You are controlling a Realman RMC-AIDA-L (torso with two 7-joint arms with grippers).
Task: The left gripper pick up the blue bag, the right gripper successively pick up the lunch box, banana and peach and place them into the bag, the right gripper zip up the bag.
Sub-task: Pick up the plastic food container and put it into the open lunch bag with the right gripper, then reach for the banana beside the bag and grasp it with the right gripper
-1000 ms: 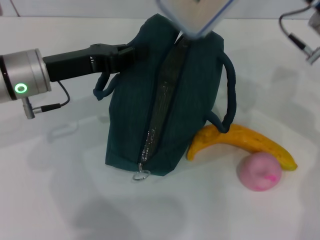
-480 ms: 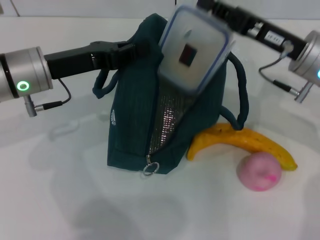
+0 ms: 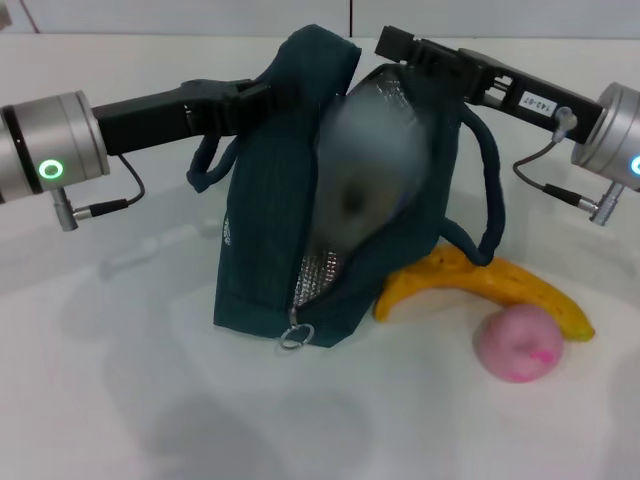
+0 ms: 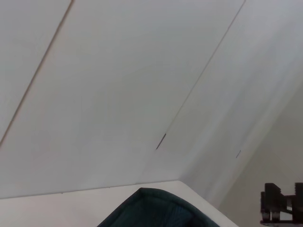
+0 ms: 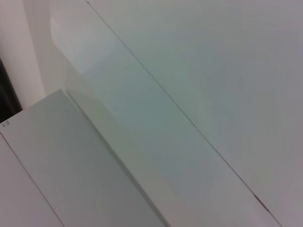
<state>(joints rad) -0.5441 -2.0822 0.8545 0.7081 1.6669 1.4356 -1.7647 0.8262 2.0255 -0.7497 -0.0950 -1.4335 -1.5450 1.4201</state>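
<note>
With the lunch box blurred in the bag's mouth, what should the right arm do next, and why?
Probably withdraw the right gripper upward, clear of the blue bag, then go for the banana. The lunch box appears to be dropping into the foil-lined opening, while banana and peach lie outside. The left gripper is at the bag's top edge.

White table [image 3: 120, 400] beneath; pale seamed wall panels [image 4: 118, 85] behind

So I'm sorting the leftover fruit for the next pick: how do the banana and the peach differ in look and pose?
The banana is long, curved and yellow with brownish tips; the peach is round and pink with darker blotches. The banana's near end lies against the blue bag, under its handle; the peach sits clear of the bag, beside the banana's far end. Both rest on the white table, not yet packed.
</note>
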